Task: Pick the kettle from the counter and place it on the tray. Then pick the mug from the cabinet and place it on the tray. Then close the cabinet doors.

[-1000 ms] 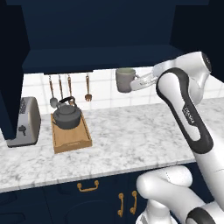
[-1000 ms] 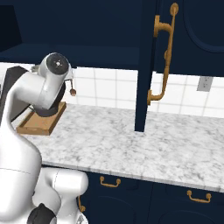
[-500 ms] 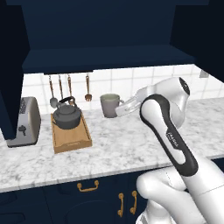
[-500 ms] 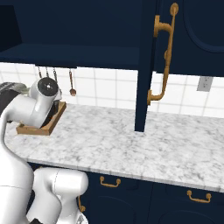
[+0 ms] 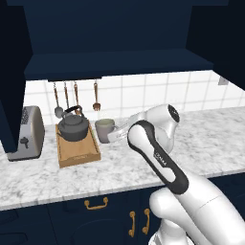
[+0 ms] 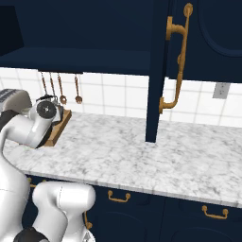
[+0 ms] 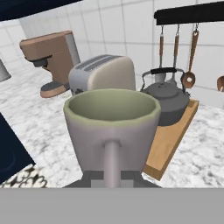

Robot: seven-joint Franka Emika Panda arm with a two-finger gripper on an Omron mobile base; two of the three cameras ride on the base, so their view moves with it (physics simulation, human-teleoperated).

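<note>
A long white-and-grey marbled stone counter (image 5: 201,139) runs below a white tiled wall, with dark navy lower cabinets with brass handles (image 5: 95,205) under it and the dark navy upper wall cabinet (image 5: 115,62) above, its navy shelf exposed. In the right base view one tall navy panelled cabinet door (image 6: 163,71) with a curved brass handle stands swung open out over the counter.

At the left end of the counter sits a silver toaster (image 5: 26,134). Just to its right lies the rectangular light-brown wooden tray (image 5: 79,150) with a raised rim, and the squat dark grey metal kettle (image 5: 72,127) with an arched black handle stands on the tray's far half. A few utensils (image 5: 75,95) hang on the wall behind it. In the hand view a brown coffee machine (image 7: 52,61) stands on the counter beyond the toaster.

The small grey-beige cylindrical mug (image 5: 105,130) with a greenish inside is upright, just to the right of the tray's far right corner; whether its base touches the counter cannot be told. The gripper (image 5: 115,135) has its fingers closed tight on the mug's side handle, which faces the camera in the hand view, where the mug (image 7: 111,127) looms close with the kettle (image 7: 167,98) and tray (image 7: 168,140) behind it to the right.
</note>
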